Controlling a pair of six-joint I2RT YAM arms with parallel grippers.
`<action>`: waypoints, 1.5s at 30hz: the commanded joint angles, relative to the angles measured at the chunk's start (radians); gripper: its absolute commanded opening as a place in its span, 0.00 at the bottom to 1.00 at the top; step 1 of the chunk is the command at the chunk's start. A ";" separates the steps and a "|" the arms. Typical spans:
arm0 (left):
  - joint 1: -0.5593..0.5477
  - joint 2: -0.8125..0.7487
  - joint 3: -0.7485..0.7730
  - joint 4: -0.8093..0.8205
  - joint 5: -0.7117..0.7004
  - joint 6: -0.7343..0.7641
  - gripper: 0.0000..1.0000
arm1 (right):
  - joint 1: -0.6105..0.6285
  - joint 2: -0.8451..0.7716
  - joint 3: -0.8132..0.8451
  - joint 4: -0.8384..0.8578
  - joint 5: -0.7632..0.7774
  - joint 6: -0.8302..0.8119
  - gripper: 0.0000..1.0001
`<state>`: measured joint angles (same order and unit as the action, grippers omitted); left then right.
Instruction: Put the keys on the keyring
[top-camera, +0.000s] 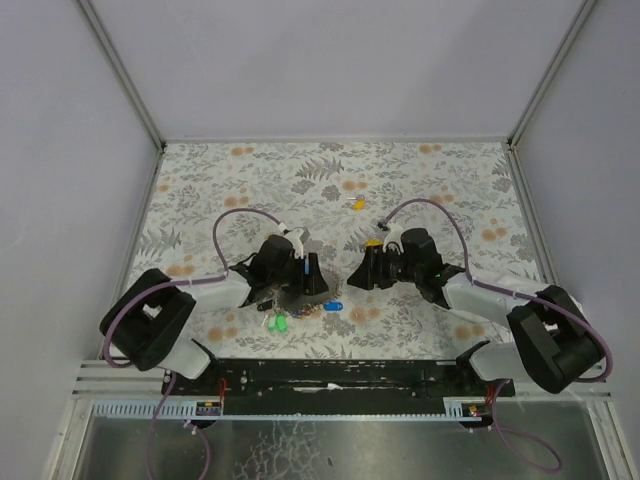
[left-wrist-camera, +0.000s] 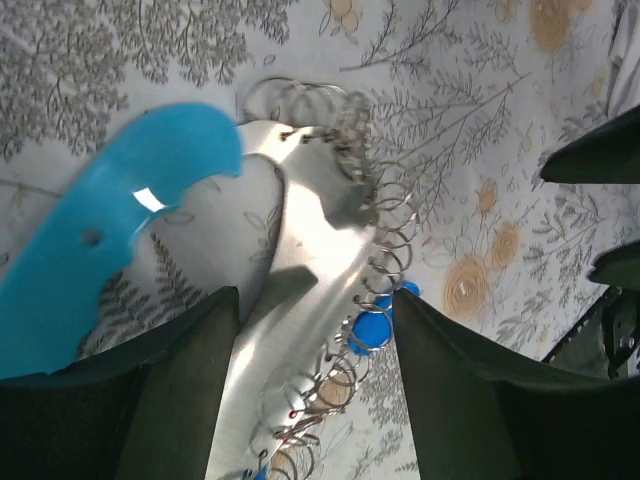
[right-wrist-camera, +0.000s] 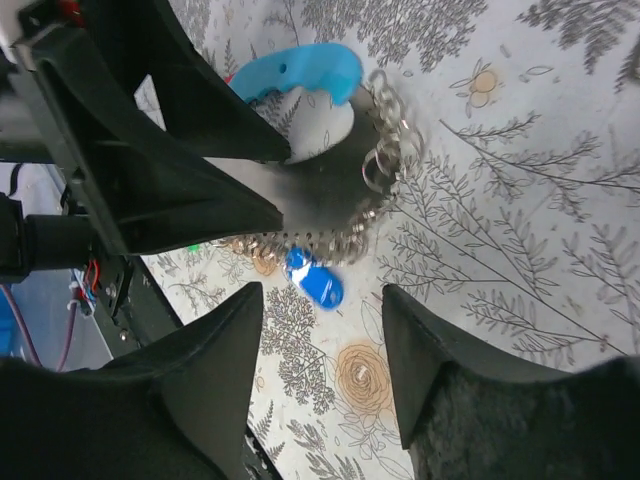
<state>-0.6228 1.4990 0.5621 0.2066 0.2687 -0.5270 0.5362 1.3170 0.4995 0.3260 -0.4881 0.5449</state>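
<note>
Left hand (left-wrist-camera: 315, 295) has its fingers apart, straddling a metal plate (left-wrist-camera: 310, 250) that carries a light-blue strip (left-wrist-camera: 110, 240) and a row of wire rings; can't tell if it's pinched. Keyring (right-wrist-camera: 383, 165) hangs at the plate edge just past its fingertips, blue key (left-wrist-camera: 370, 328) beside it. Right hand (right-wrist-camera: 322, 292) is apart and empty, aimed at the same rings. Yellow key (top-camera: 357, 205) lies loose on the desk (top-camera: 450, 180), beyond the right hand, well apart. Step looks like steadying the ring holder. Next likely needs the right hand to go in beside the left hand at the keyring.
</note>
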 joint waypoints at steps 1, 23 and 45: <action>-0.003 -0.088 -0.047 -0.005 -0.033 -0.035 0.63 | 0.055 0.066 0.009 0.131 0.003 0.040 0.54; 0.100 -0.222 -0.137 -0.001 -0.048 -0.100 0.64 | 0.400 0.270 0.364 -0.381 0.295 -0.435 0.35; 0.108 -0.196 -0.148 0.029 -0.003 -0.110 0.64 | 0.517 0.320 0.420 -0.410 0.489 -0.545 0.31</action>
<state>-0.5217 1.2961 0.4294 0.1864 0.2432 -0.6315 1.0401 1.6569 0.8867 -0.1108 -0.0509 0.0189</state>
